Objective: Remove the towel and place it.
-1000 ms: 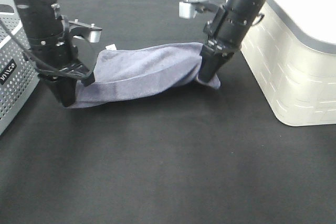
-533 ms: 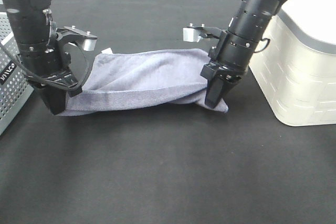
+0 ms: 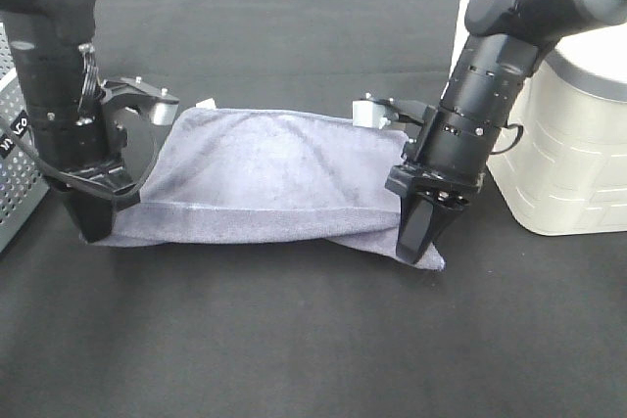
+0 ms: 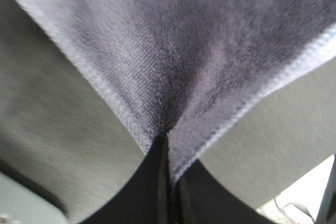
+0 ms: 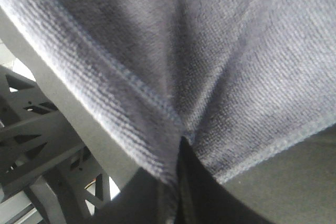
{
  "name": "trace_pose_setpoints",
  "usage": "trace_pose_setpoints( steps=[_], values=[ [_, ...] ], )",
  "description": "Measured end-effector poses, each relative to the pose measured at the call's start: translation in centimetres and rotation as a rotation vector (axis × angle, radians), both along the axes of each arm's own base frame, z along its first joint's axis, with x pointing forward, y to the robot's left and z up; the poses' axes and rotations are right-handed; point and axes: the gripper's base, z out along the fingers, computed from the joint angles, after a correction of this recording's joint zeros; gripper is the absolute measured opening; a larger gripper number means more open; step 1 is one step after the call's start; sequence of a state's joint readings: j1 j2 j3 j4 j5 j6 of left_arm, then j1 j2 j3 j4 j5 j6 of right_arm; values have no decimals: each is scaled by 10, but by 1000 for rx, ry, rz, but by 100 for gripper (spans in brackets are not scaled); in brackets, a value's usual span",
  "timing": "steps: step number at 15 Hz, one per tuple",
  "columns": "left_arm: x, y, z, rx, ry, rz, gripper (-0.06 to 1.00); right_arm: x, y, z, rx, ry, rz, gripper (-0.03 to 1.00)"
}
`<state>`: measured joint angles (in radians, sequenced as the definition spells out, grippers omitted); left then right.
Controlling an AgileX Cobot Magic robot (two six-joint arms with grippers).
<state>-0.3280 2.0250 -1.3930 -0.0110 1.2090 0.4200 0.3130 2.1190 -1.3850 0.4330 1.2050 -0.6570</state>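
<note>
The bluish-grey towel [image 3: 265,173] hangs stretched between both grippers just over the black table, its near edge folded under. My left gripper [image 3: 93,227] is shut on the towel's left corner. My right gripper [image 3: 419,247] is shut on its right corner. A small white tag [image 3: 204,105] shows at the far left corner. In the left wrist view the towel [image 4: 173,51] is pinched between the closed fingers [image 4: 157,182]. In the right wrist view the towel [image 5: 199,51] is pinched the same way by the fingers [image 5: 181,192].
A perforated grey metal basket [image 3: 15,168] stands at the left edge, close to my left arm. A white plastic bin [image 3: 568,154] stands at the right, close behind my right arm. The black table [image 3: 294,340] spreads in front of the towel.
Both grippers have moved toward the front of the table and slightly apart, carrying the towel. The towel is now spread wider and flatter between them.
</note>
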Motion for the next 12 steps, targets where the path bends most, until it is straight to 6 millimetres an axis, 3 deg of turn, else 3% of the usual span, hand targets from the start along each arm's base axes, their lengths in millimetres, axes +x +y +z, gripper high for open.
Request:
trace_pose_setpoints(
  steps=[4, 12],
  values=[
    [-1, 0, -2, -10, 11, -40, 0, -1, 1, 0, 7, -1, 8, 2],
    [0, 2, -4, 10, 9, -59, 0, -1, 5, 2, 15, 34, -83, 48]
  ],
)
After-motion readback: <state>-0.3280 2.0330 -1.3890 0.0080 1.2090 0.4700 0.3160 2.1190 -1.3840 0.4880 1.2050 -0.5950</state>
